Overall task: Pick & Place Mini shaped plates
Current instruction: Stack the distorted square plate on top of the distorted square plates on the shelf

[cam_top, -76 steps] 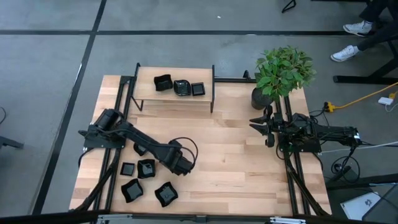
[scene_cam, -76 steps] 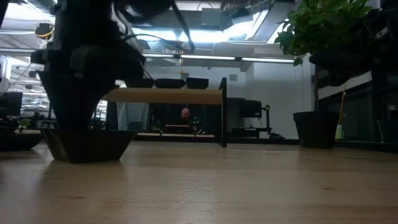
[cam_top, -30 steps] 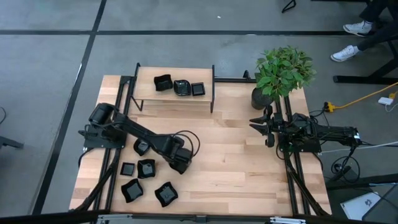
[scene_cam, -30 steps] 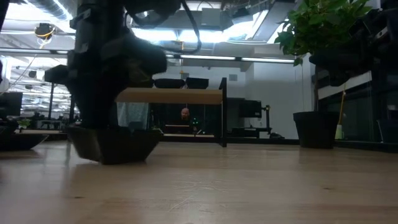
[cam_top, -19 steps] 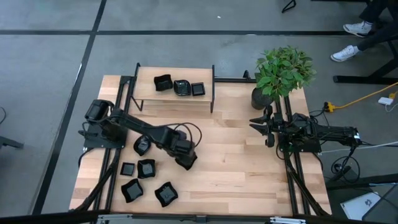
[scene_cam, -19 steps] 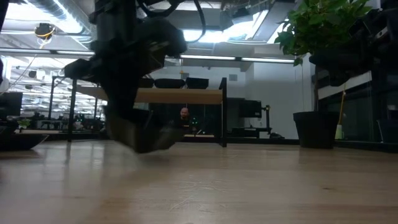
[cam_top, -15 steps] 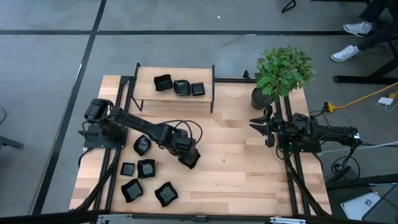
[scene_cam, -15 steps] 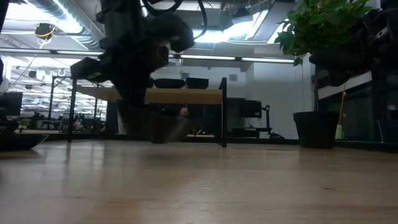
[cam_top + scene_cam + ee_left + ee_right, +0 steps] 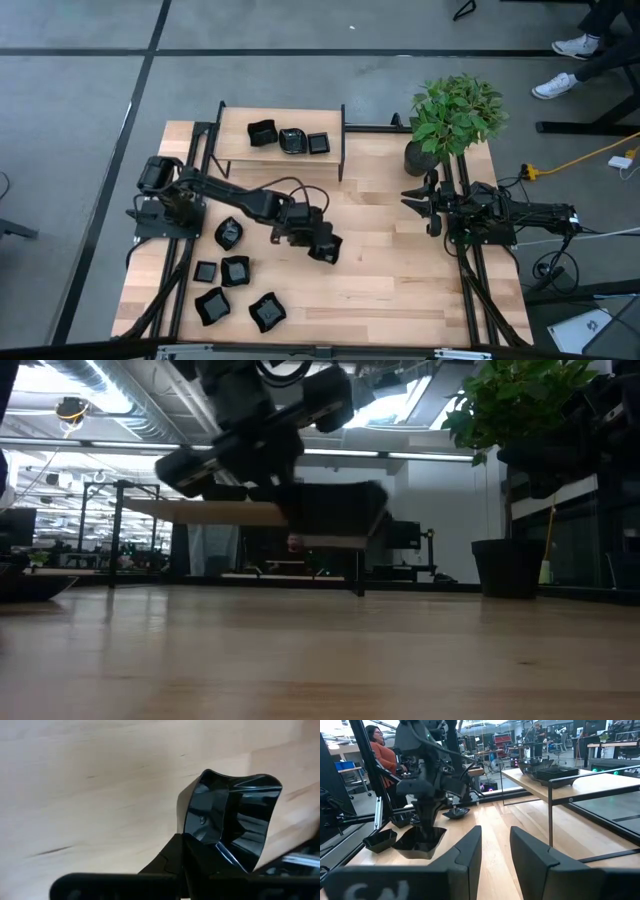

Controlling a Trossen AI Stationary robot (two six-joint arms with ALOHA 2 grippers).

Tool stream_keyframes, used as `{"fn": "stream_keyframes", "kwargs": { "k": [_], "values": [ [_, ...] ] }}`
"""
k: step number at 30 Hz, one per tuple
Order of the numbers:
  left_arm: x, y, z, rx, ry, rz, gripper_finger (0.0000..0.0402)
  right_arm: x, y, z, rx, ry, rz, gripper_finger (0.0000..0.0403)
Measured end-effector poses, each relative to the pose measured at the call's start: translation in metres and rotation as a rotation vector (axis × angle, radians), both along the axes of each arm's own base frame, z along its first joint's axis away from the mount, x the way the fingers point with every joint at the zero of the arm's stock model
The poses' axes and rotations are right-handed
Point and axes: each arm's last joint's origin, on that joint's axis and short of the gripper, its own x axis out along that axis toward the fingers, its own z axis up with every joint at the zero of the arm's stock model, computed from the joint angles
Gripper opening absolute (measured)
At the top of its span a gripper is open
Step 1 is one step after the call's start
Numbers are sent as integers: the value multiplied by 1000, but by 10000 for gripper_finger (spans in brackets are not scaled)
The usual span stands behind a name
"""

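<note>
High view: left gripper (image 9: 322,246), fingers pinching a mini plate (image 9: 326,249) by its rim, carries it clear of the bench (image 9: 390,270); right gripper (image 9: 418,204) waits, fingers apart.

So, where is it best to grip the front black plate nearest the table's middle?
Probably the raised rim on the side toward the middle of the table, coming down from above: the plate lies flat and shallow; the neighbouring plates lie on the other side.
</note>
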Motion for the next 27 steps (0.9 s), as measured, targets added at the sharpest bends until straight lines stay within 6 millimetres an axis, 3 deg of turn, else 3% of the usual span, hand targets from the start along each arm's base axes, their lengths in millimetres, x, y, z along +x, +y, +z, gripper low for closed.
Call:
{"fn": "stream_keyframes", "kwargs": {
  "k": [6, 16, 27],
  "values": [
    [9, 2, 8, -37, -88, 52, 2, 0, 0, 0, 0, 0, 0, 103],
    [25, 8, 47, 72, -207, 98, 3, 0, 0, 0, 0, 0, 0, 103],
    [31, 17, 74, 113, -256, 146, 3, 0, 0, 0, 0, 0, 0, 103]
  ]
}}
